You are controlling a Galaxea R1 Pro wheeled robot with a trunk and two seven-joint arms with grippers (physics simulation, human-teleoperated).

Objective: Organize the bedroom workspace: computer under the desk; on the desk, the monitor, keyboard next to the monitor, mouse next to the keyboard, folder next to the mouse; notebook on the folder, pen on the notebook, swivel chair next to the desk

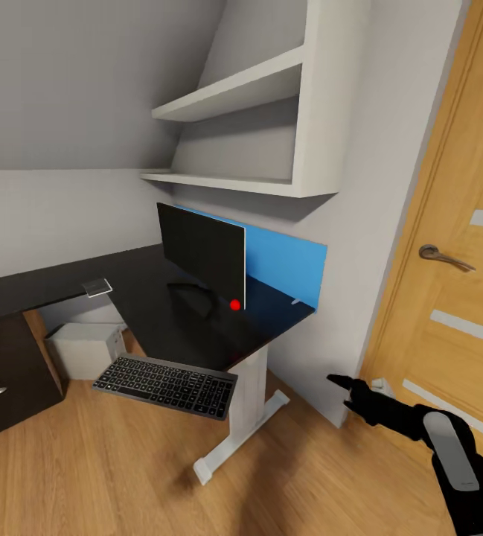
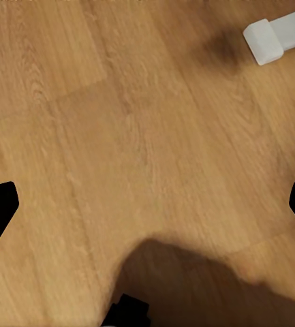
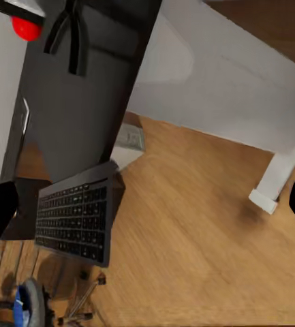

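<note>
The black monitor (image 1: pixel 202 254) stands on the glossy black desk (image 1: pixel 144 316) in front of its blue back panel. The dark keyboard (image 1: pixel 165 377) lies low at the desk's front edge, beside the white leg; whether it rests on the floor I cannot tell. It shows again as the keyboard (image 3: pixel 75 214). The light grey computer (image 1: pixel 85 348) sits under the desk. A small grey notebook (image 1: pixel 97 287) lies on the desk's left wing. My right gripper (image 1: pixel 347 393) is open, right of the desk near the door. My left gripper (image 2: pixel 147 204) is open over bare wooden floor.
A dark cabinet (image 1: pixel 3 372) with round knobs stands under the desk's left part. White wall shelves (image 1: pixel 248 134) hang above, and a wooden door (image 1: pixel 449 298) is on the right. A chrome chair base (image 3: pixel 79 310) and a blue piece (image 3: pixel 18 313) show beyond the keyboard. A red dot (image 1: pixel 235 304) sits by the monitor.
</note>
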